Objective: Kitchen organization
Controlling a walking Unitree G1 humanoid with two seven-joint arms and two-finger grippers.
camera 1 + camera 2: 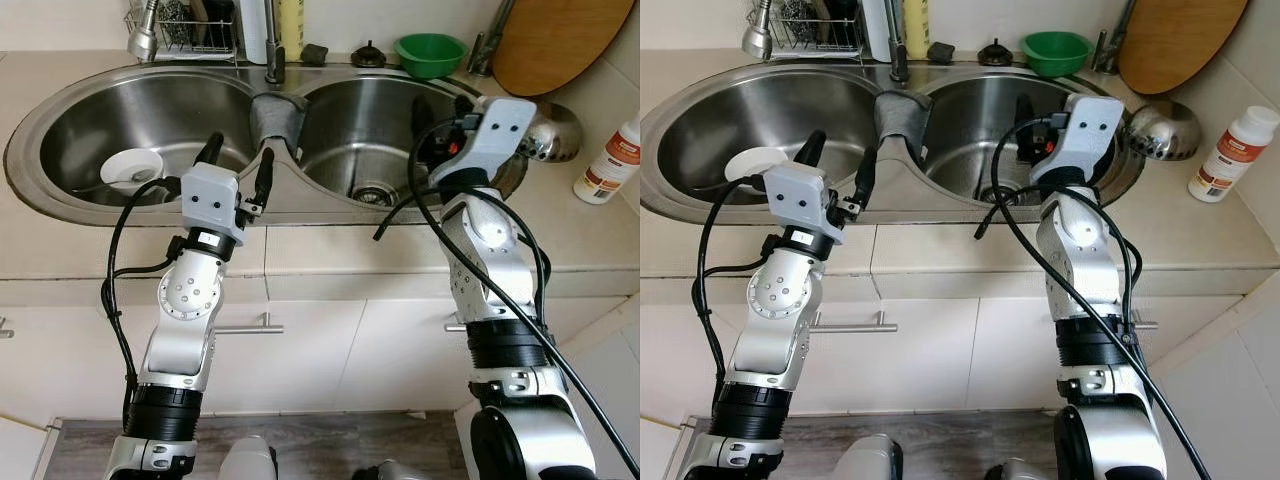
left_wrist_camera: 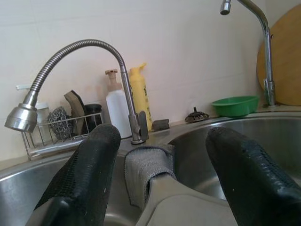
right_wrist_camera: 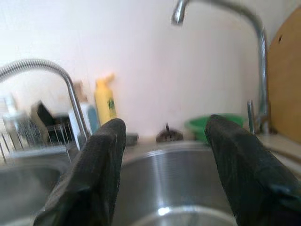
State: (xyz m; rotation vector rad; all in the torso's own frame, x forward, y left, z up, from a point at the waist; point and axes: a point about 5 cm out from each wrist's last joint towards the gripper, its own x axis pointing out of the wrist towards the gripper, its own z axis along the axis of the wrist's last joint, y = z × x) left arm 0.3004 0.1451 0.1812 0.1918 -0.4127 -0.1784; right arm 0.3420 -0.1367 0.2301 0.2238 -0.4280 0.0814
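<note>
Both grippers, left (image 1: 237, 165) and right (image 3: 162, 174), fingers spread, empty, poised over sink (image 1: 60, 190); grey cloth (image 1: 277, 115) at 12 o'clock drapes divider, likely drying.

cutting board (image 1: 560, 40): cut off at edge | right wrist view: blurred

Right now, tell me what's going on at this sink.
The robot stands at the double sink with both claws open and empty. The left claw hovers at the front rim, facing the grey cloth draped over the divider. The right claw hangs over the right basin. A white dish sits in the left basin.
</note>
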